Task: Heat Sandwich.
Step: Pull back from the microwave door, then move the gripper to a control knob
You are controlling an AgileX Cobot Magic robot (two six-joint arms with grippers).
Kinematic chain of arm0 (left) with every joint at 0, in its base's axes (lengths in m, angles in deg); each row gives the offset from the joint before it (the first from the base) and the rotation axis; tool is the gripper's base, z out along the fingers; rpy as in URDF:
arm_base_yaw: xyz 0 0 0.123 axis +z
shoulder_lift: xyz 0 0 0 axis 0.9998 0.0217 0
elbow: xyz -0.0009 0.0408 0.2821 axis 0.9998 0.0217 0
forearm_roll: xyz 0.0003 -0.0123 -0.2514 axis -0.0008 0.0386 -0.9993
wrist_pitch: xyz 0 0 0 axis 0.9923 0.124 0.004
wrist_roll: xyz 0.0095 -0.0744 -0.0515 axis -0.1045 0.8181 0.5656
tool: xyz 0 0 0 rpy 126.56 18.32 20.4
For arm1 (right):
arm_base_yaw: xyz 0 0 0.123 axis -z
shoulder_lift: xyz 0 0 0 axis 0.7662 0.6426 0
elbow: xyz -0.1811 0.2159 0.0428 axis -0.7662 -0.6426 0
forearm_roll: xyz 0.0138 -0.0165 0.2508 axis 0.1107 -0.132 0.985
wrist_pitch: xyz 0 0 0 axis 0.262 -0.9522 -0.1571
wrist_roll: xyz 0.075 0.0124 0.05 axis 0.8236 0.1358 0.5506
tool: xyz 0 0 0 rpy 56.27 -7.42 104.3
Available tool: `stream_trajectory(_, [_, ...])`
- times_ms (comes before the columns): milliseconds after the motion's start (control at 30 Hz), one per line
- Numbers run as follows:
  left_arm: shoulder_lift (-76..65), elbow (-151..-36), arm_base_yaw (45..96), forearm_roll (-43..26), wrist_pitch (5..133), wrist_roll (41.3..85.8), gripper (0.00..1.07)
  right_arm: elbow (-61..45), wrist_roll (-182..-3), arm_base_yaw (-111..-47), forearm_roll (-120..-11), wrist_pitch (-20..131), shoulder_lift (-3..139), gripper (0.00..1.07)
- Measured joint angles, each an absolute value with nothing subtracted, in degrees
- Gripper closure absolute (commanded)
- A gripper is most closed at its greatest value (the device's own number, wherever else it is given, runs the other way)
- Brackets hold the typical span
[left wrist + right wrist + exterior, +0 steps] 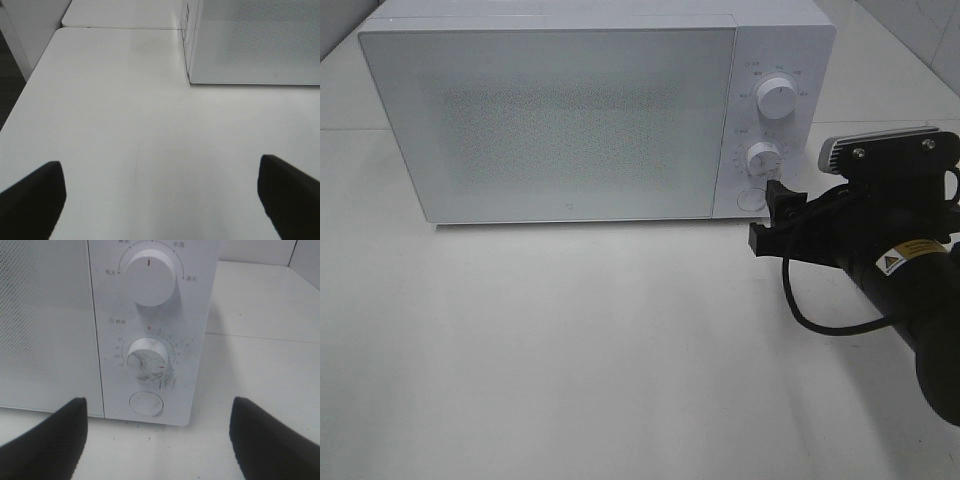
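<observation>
Well, my right fingers (50, 445) are spread wide with nothing between them, just short of the control panel of the microwave (570, 110), down by its lower corner. Between them I see the timer knob (146, 359) and, under it, the round button (146, 404). The door (550, 150) is shut, and its frosted front hides whatever is inside. The sandwich shows in none of my views, so I cannot say whether it is already in there or off somewhere else.

I judge the step in hand to be at this panel: either pushing the button to release the door, or gripping the timer knob to start the heat. For the button, I should bring one fingertip squarely onto its centre and press straight in, so the light cabinet does not slide back on the table (570, 350). For the knob, I should centre both fingers on its rim before closing.

The power knob (149, 277) sits above and should stay untouched. My own cable (810, 315) hangs in a loop under the right arm, near the table. My left fingers (35, 200) are spread and empty above bare table, beside the microwave's corner and clear of the door.
</observation>
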State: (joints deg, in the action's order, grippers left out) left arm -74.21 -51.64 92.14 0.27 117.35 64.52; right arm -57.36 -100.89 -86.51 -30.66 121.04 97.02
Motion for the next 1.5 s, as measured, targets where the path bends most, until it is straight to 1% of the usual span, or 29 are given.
stream_trajectory(500, [-74.2,-51.6,92.1,0.3,117.3,64.5,0.09,-57.0,-99.9,-86.5,-30.1,121.1,97.9,0.31])
stream_trajectory(967, [-74.2,-51.6,92.1,0.3,117.3,64.5,0.09,-46.8,-99.9,-83.0,-33.1,120.0,105.8,0.31])
stream_trajectory(1500, [-74.2,-51.6,92.1,0.3,117.3,64.5,0.09,-38.0,-99.9,-79.6,-34.6,116.4,113.2,0.31])
